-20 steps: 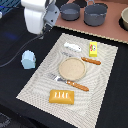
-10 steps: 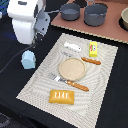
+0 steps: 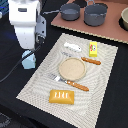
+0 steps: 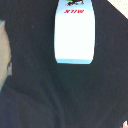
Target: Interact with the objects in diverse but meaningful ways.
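White Panda arm (image 3: 26, 22)
Bulky, rounded white casing with dark joint seams; a black cable (image 3: 15, 67) trails from it.

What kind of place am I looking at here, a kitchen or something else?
Probably a lab's pretend dining setup, not a real kitchen: a placemat laid with a plate and fork, grey pots behind, and a robot arm over a toy milk carton.

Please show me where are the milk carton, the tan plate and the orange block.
milk carton (image 4: 74, 37), wrist view, middle of its pale front face
tan plate (image 3: 72, 68), exterior view, its centre
orange block (image 3: 61, 96), exterior view, middle of its top face
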